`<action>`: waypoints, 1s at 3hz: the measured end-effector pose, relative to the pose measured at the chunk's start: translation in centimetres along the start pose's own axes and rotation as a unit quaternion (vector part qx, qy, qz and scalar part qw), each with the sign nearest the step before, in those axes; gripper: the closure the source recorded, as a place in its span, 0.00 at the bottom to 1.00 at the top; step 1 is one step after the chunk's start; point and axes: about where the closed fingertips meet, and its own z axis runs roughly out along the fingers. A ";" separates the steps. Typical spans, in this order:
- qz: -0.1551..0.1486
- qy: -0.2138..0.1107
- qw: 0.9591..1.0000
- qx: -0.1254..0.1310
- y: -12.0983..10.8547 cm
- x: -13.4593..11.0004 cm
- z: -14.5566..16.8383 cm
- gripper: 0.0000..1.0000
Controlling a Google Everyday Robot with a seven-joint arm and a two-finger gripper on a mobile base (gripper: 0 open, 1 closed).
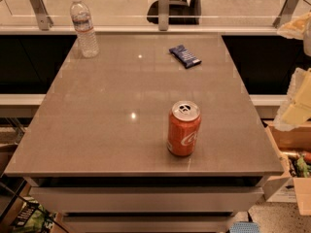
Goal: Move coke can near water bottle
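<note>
Grey table [97, 130], water bottle [84, 28] stood upright at its far left corner, coke can [183, 129] stood upright near the front edge, well apart from it, dark-blue snack packet [184, 56] lay flat farther back, gripper was partly in view at the right edge, open.

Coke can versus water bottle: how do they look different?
The coke can is short, red-orange and opaque; the water bottle is taller, clear, with a white cap. The can stands near the table's front edge, the bottle at the far left corner. Both stand upright. The robot's tool is partly in view at the right edge.
</note>
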 end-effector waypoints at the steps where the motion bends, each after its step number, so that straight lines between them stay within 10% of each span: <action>1: 0.007 -0.028 1.000 -0.003 0.7 0.1 0.2 0.00; 3: 0.033 -0.089 0.995 0.002 2.7 0.1 1.6 0.00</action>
